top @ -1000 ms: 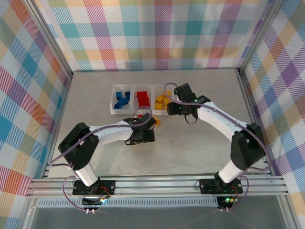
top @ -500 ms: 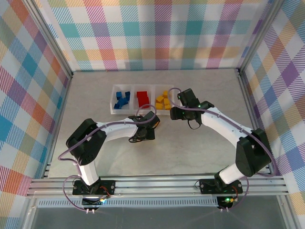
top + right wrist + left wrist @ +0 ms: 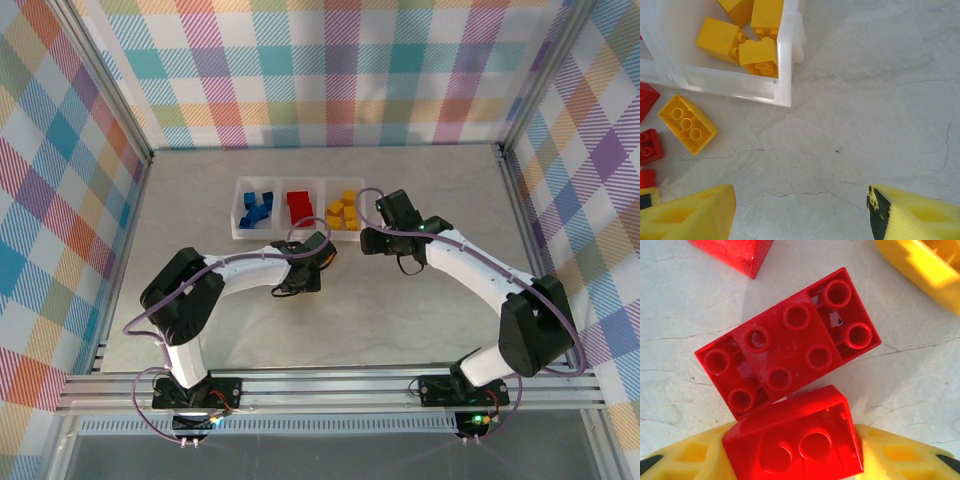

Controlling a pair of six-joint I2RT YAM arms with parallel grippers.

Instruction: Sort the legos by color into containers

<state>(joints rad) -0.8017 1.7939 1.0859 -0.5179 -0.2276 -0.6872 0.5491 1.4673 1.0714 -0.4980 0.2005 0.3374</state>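
counting what's left: in the tray (image 3: 237, 210) you have blue bricks (image 3: 256, 207) in the left compartment, red bricks (image 3: 299, 206) in the middle and yellow bricks (image 3: 343, 211) in the right, so most is sorted. loose on the table just near of the tray are a flat red brick (image 3: 790, 342), a yellow brick (image 3: 687, 124) and a few more reds. your left gripper (image 3: 797, 455) clamps a small red brick (image 3: 790, 435) by both sides. your right gripper (image 3: 802, 215) hangs open and empty by the tray's right near corner

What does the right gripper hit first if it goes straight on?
Likely bare table. The right gripper is open with nothing between its fingers; the tray corner and a yellow lego sit off to one side.
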